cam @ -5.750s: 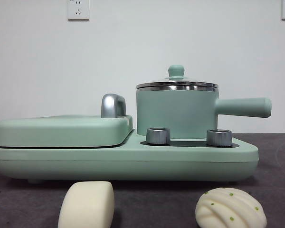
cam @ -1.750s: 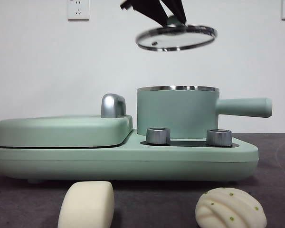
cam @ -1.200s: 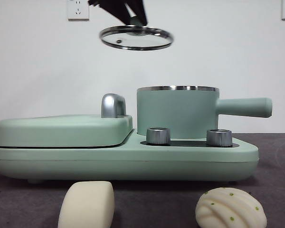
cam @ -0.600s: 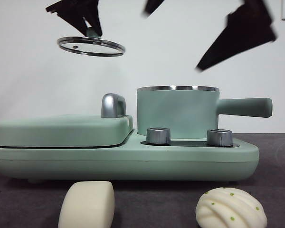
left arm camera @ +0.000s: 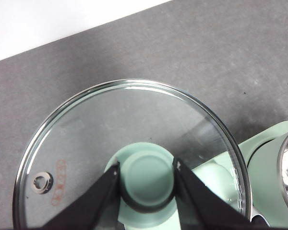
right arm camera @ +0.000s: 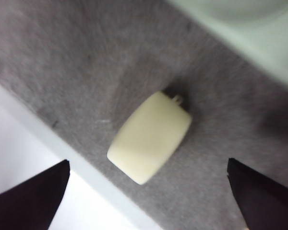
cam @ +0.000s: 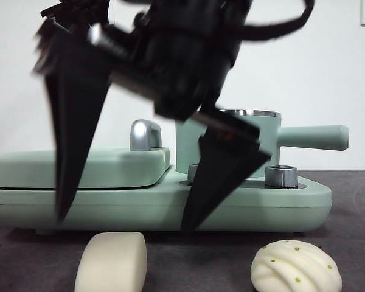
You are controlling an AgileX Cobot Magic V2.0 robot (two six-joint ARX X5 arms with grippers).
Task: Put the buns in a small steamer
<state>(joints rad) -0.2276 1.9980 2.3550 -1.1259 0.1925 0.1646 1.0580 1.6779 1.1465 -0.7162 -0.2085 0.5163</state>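
Observation:
My right gripper hangs large and dark just above the smooth cream oblong bun, jaws spread wide. In the right wrist view that bun lies on the grey table between the open jaws of the gripper, untouched. The ridged white bun with green specks lies further right. Behind the arm stands the small steamer, lidless, its steel rim and side handle showing. My left gripper is shut on the green knob of the glass lid, held above the table beside the appliance.
The steamer sits on a mint-green appliance base with two steel dials. The flat griddle cover with its chrome handle fills the left half. The table's front edge runs close to the oblong bun.
The right gripper has swung down from the upper right to just over the oblong bun, jaws open. The left gripper carried the lid further left, out of the front view's clear sight.

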